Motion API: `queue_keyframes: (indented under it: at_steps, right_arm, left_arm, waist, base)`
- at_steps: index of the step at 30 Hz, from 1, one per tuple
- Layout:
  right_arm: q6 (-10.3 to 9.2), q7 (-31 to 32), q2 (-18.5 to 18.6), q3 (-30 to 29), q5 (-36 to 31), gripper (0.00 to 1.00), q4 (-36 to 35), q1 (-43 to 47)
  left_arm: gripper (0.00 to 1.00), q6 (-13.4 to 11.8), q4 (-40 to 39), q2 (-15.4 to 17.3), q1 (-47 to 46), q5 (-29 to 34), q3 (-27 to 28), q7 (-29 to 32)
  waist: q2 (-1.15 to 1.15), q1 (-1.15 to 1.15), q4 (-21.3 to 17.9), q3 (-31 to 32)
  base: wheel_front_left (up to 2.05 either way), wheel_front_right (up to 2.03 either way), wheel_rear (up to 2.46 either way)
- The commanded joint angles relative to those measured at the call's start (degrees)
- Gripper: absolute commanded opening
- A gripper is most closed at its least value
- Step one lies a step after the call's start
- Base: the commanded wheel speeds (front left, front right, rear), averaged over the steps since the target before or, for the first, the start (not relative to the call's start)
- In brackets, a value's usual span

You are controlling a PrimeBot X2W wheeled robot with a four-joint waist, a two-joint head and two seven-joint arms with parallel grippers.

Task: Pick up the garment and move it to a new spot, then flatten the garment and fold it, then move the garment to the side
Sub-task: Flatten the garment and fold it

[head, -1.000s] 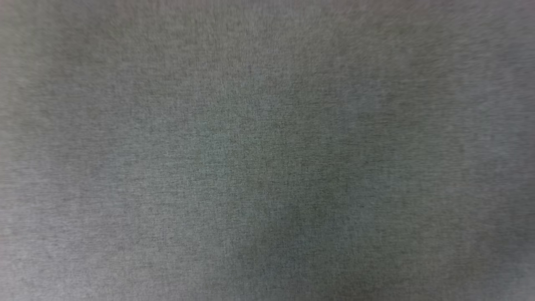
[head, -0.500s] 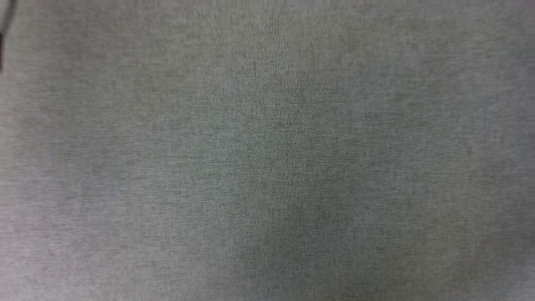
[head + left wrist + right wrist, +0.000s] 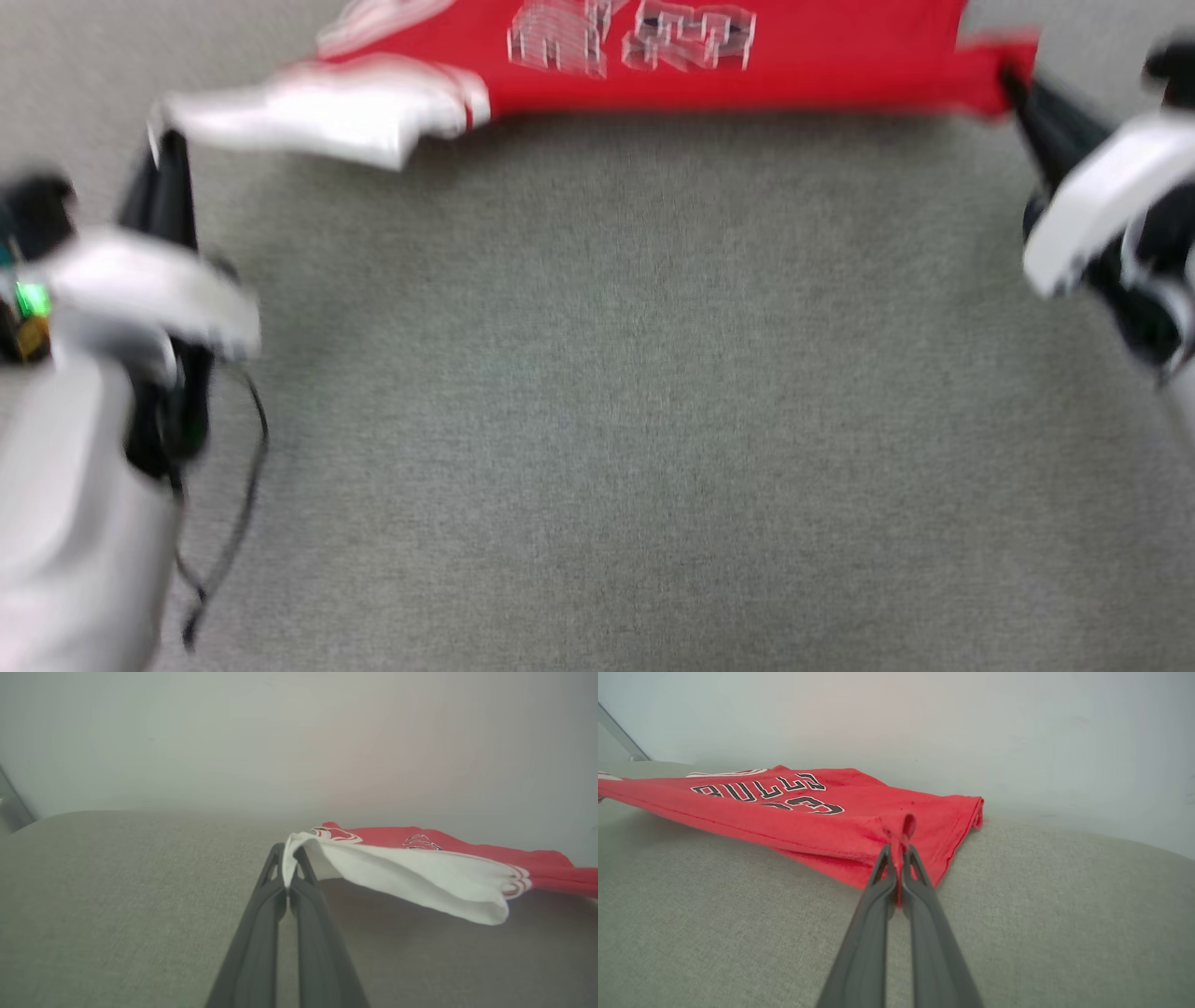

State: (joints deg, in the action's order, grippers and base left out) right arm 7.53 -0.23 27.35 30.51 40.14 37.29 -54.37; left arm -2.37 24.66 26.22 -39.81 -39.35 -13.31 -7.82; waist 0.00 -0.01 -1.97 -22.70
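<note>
You held the garment [image 3: 747,79] taut near the far edge of the grey cushion [image 3: 597,420], the left gripper [image 3: 287,858] clamped on its white sleeve [image 3: 411,882] and the right gripper [image 3: 901,851] on its red hem [image 3: 903,826], probably to flatten it.

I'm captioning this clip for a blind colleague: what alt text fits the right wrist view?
The right gripper, its two dark fingers shut, pinches a bunched fold at the edge of a red jersey with black, white-outlined letters. The jersey's near edge is raised above a grey fabric surface, with a pale wall behind.
</note>
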Motion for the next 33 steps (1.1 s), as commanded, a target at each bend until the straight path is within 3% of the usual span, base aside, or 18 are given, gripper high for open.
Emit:
queue_keyframes:
  at_steps: [1, 12, 20, 25, 33]
  right_arm:
    - [-0.08, -0.61, 0.98, -0.54, -0.05, 0.0, -1.28, 4.1]
    - [-0.09, 1.25, -0.83, -8.16, -2.65, 0.0, -12.84, 33.26]
    - [-0.08, 6.51, -5.06, -18.96, -7.85, 0.0, -24.33, 52.4]
    - [-0.08, 10.63, -8.6, -24.29, -10.71, 0.0, -30.39, 56.22]
    - [-0.08, 16.98, -10.45, -26.21, -14.25, 0.0, -30.88, 48.62]
  left_arm:
    - [0.0, -1.4, -2.56, 0.34, 5.19, -0.49, 0.61, -0.54]
    - [0.0, -11.99, -23.62, 1.0, 39.78, -4.34, 3.77, 2.28]
    - [0.0, -16.06, -33.85, 2.65, 50.86, -5.29, 2.05, 8.83]
    - [0.0, -16.17, -37.35, 3.41, 48.21, -4.45, 1.93, 9.48]
    - [0.0, -11.68, -31.96, 2.08, 33.82, -3.71, -0.69, 9.93]
  waist:
    - [0.0, 0.01, 0.51, 5.61]
    - [0.0, 0.01, 0.61, 15.31]
    - [0.0, 0.01, 2.49, 18.6]
    - [0.0, 0.01, 2.26, 17.88]
    - [0.0, 0.01, 0.73, 12.87]
  base:
    - [0.0, 0.0, 0.0]
    - [0.0, 0.0, 0.0]
    - [0.0, 0.0, 0.0]
    - [0.0, 0.0, 0.0]
    - [0.0, 0.0, 0.0]
